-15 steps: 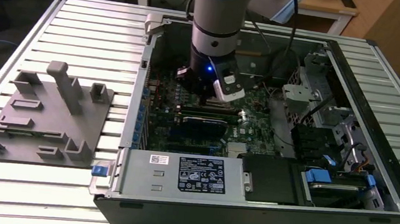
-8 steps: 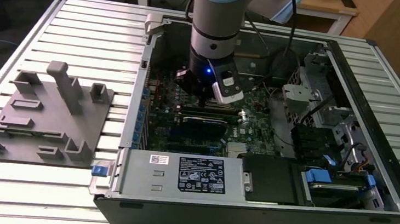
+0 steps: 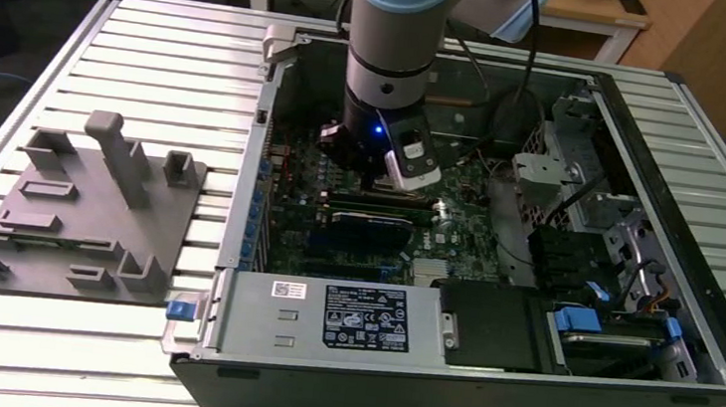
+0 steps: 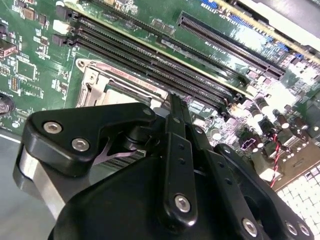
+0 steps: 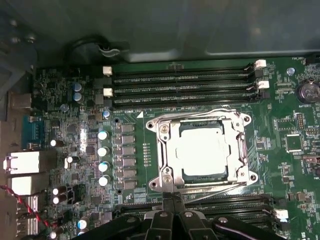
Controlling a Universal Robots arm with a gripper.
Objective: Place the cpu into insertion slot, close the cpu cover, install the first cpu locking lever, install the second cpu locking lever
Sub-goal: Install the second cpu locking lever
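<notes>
The cpu (image 5: 202,150) lies flat in the insertion slot (image 5: 248,120), its silvery top showing through the window of the cpu cover (image 5: 167,150), which is folded down over it. One thin wire locking lever (image 5: 192,114) runs along the socket's side by the memory slots, and another (image 5: 210,187) along the side nearest my gripper. My gripper (image 5: 172,200) is shut with nothing between its fingers, tips just at that nearer socket edge. In the second wrist view the gripper (image 4: 172,102) hangs over the socket (image 4: 115,85). In the exterior view it (image 3: 372,179) is low inside the computer case.
Long black memory slots (image 5: 185,87) flank the socket on both sides. A row of capacitors (image 5: 103,150) stands beside it. The case walls (image 3: 261,154), power supply (image 3: 325,315) and drive cage (image 3: 596,276) hem in the board. A grey fixture (image 3: 83,207) sits on the slatted table.
</notes>
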